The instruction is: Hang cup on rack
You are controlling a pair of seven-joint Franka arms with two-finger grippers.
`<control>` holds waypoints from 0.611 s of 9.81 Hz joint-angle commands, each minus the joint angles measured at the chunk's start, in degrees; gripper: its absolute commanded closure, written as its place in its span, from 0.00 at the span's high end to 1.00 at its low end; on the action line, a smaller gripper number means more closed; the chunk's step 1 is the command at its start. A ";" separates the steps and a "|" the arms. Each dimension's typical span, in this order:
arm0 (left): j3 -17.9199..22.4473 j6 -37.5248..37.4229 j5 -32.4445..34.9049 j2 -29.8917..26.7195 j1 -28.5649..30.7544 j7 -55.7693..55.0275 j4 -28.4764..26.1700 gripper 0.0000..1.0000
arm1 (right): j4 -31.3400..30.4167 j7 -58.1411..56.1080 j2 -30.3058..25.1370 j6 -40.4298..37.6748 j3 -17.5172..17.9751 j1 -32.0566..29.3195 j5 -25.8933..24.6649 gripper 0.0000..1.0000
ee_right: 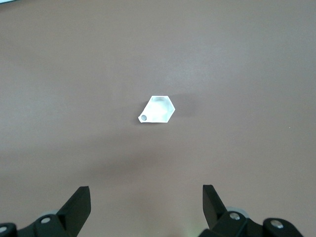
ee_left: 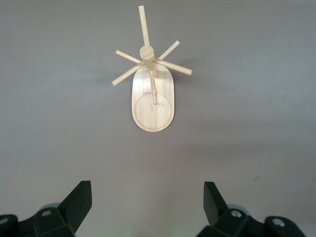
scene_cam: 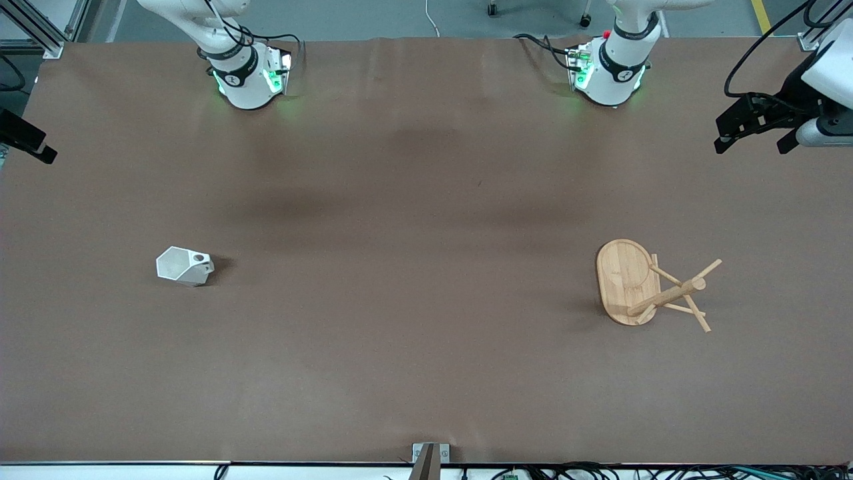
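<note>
The white faceted cup stands on the brown table toward the right arm's end, its opening up and its pierced tab handle at the rim. It also shows in the right wrist view, far below my right gripper, which is open and empty. The bamboo rack stands upright on its oval base toward the left arm's end. It also shows in the left wrist view, far below my left gripper, which is open and empty. In the front view the left gripper hangs high at the table's end.
The brown table carries only the cup and the rack, far apart. Both arm bases stand along the table edge farthest from the front camera. A black part shows at the right arm's end.
</note>
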 commanded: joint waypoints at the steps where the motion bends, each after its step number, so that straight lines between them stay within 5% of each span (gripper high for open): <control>1: -0.17 -0.60 1.02 1.41 0.18 0.92 0.13 1.00 | -0.19 -0.67 -0.41 -0.35 0.19 -0.04 -0.04 1.00; 6: -0.17 -0.87 0.93 2.03 0.18 0.74 0.13 1.00 | 0.16 -0.76 -0.15 -1.23 0.19 -0.48 -0.29 1.00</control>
